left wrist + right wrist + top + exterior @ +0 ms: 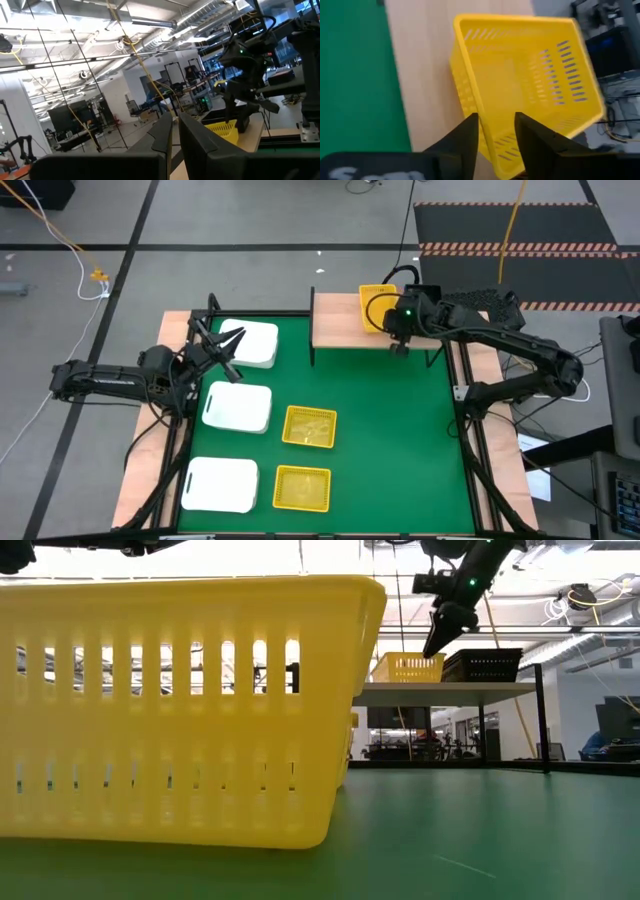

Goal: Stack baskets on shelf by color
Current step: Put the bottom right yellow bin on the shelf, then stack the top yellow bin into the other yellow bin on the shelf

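One yellow basket (pixel 374 307) upright on the shelf (pixel 335 320) beside a black basket (pixel 482 664), two yellow baskets (pixel 309 426) and three white baskets (pixel 237 407) on the tabletop (pixel 390 440)

The high view looks straight down on the whole green table (pixel 390 440). The low view sits at tabletop level, close behind a yellow basket (pixel 180 710), facing the shelf (pixel 450 692). The left wrist view looks level across the room; the right wrist view looks down at close range. All four show the yellow basket on the shelf (pixel 530 85).
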`<control>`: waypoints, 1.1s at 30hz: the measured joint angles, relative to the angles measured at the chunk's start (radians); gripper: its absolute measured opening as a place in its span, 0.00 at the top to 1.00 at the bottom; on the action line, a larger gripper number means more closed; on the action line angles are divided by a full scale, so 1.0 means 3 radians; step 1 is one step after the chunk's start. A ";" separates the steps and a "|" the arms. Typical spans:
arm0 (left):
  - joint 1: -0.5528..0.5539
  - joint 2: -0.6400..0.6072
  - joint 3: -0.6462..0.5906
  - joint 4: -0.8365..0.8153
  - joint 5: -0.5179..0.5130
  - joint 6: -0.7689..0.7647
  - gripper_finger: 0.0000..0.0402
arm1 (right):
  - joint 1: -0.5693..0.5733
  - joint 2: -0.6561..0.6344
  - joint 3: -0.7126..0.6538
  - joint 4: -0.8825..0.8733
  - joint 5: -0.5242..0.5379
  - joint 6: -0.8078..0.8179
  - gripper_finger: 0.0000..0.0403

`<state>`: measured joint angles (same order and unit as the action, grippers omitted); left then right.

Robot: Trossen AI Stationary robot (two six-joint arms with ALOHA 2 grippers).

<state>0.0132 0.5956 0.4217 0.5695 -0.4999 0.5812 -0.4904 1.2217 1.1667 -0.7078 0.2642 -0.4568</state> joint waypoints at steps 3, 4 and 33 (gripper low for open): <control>-0.0001 0.0000 0.0000 -0.0002 0.0000 0.0000 0.91 | 0.0053 -0.0065 0.0000 0.0166 0.0004 -0.0059 0.67; -0.0001 -0.0001 0.0000 -0.0002 0.0000 0.0002 0.91 | 0.0084 -0.0096 -0.0001 0.0233 0.0003 -0.0080 0.66; 0.0000 -0.0001 0.0000 0.0003 -0.0001 0.0003 0.91 | 0.2050 0.0875 -0.0734 0.2269 -0.1017 0.0863 0.66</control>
<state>0.0132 0.5953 0.4217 0.5705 -0.5003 0.5822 0.1247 1.4841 0.9465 -0.0270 -0.0408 -0.1978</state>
